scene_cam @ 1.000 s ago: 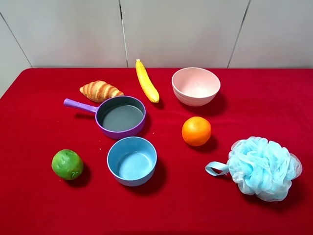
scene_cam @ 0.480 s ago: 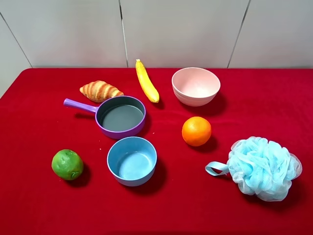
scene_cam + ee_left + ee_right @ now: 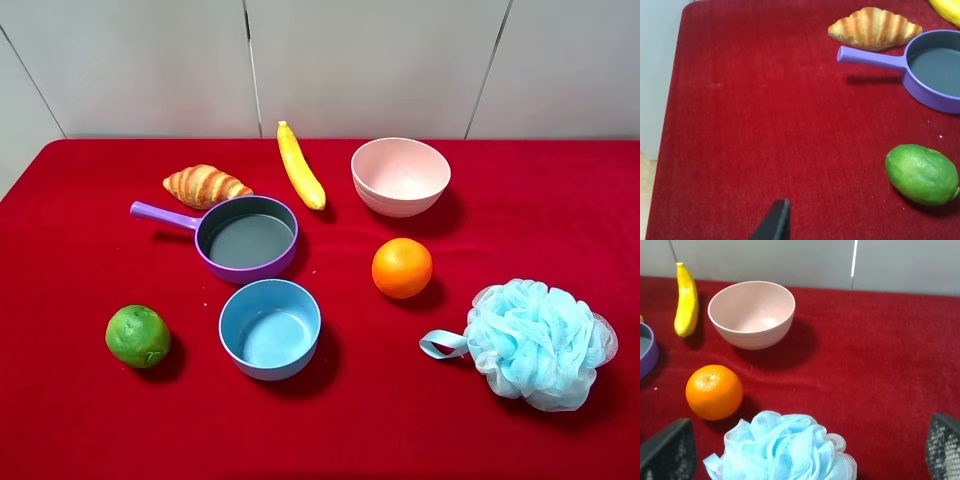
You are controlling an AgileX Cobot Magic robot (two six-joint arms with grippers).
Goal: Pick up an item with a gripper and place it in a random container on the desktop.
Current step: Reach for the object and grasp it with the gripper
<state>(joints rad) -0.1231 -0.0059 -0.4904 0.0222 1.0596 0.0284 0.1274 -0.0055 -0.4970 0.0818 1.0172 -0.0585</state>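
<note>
Right jaws: spread wide, gripping nothing; one black fingertip (image 3: pixel 666 452) at each edge of the right wrist view.
Left jaws: wide or narrow impossible to tell; only a single dark fingertip (image 3: pixel 775 222) visible, over bare red cloth.
Orange (image 3: pixel 714 392): resting on the tabletop (image 3: pixel 520 220), ahead of the right jaws and off toward the left-arm side, apart from both fingertips, untouched.
Pink bowl (image 3: pixel 752 337): upright and empty, farther ahead of the right jaws than the orange, close to the back wall, apart from the orange.
Blue bath pouf (image 3: pixel 540 343): nearest thing to the right jaws, just ahead of the gap between them; near the orange but apart from it in the high view.
Banana (image 3: pixel 686 300): far ahead of the right jaws, beside the pink bowl on its left-arm side, not touching it.
Lime (image 3: pixel 921 173): ahead of the left jaws, off toward the right-arm side, well clear of the fingertip.
Purple pan (image 3: pixel 935 97): beyond the lime from the left jaws, inside bare.
Croissant (image 3: pixel 874 28): farthest ahead of the left jaws, just past the pan's handle.
Blue bowl (image 3: pixel 225 320): upright between lime and orange, in front of the pan.
</note>
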